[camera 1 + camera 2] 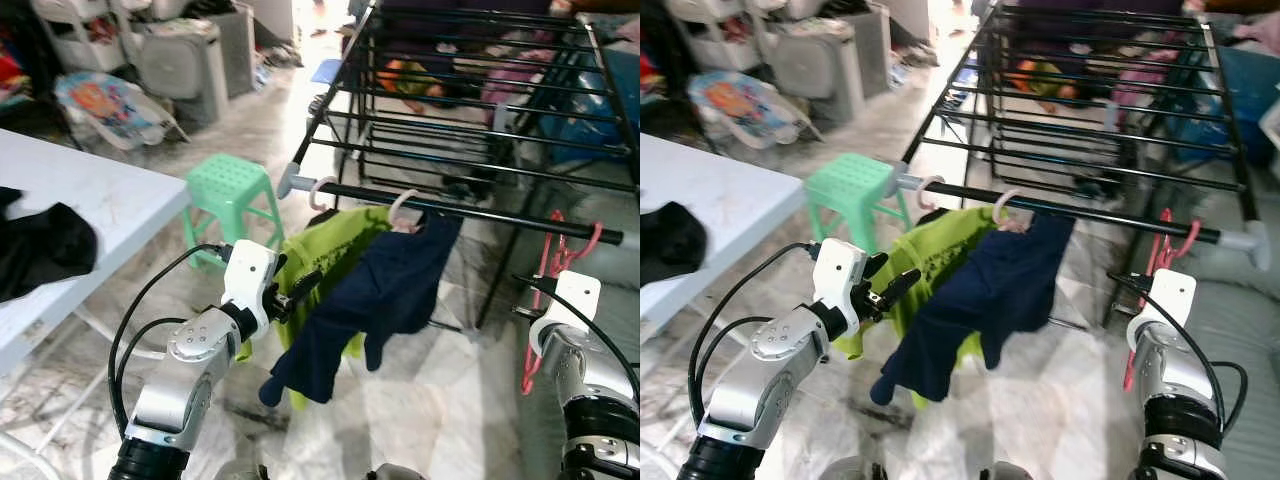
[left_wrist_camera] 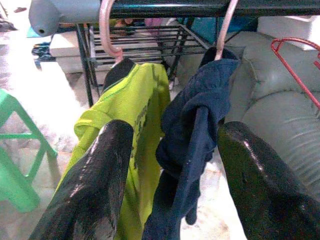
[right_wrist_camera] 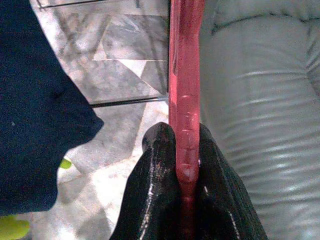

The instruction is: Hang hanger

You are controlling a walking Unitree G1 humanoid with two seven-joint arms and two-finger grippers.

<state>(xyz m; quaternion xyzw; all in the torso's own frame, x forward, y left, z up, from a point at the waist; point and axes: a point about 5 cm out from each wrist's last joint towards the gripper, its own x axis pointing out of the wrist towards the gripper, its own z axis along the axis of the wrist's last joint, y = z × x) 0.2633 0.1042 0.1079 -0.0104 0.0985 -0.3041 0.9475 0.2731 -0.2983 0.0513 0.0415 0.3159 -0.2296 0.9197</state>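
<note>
A: From the head, what hangs on the black metal drying rack [image 1: 470,150]?

B: On its front rail, a lime-green shirt [image 1: 325,250] and a navy-blue garment [image 1: 385,285], each on a pale pink plastic hanger [image 1: 402,208]. Further along, beside a grey cushioned sofa [image 1: 1230,320], a red plastic hanger [image 1: 556,262] reaches up to the rail; whether its hook is over the rail I cannot tell. A green plastic stool [image 1: 228,190] and a white table [image 1: 90,205] bearing black cloth [image 1: 40,245] stand to the left.

A: And the left wrist camera?

B: The left gripper [image 2: 172,185] faces both garments, fingers [image 2: 95,185] spread wide, gripping nothing.

A: The right wrist?

B: The right gripper [image 3: 187,175] is clamped on the red hanger's lower edge, fingers pressed against either side.
</note>
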